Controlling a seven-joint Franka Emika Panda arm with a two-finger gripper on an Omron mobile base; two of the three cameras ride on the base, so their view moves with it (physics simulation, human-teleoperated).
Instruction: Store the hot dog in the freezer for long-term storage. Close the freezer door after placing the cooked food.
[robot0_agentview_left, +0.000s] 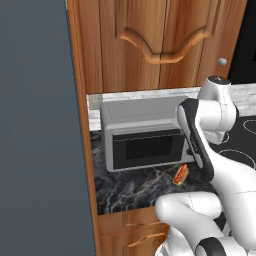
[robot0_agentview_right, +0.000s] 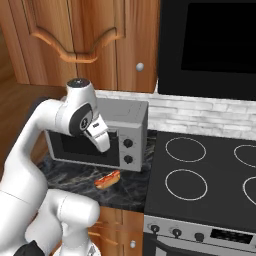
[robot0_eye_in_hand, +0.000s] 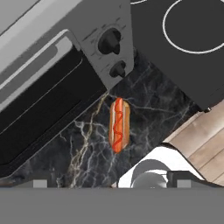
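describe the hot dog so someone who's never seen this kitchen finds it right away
Find the grey microwave on the dark marble counter, left of the black stovetop. On the counter just in front of the microwave's knob end lies the hot dog. It is a small orange-tan bun with a red sausage along it, the one loose, brightly coloured item there.

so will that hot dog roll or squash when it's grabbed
The hot dog lies flat on the counter, sausage up, so it probably won't roll by itself. Its rounded bun could turn under a sideways nudge. The bun looks soft, so a hard squeeze may dent it.
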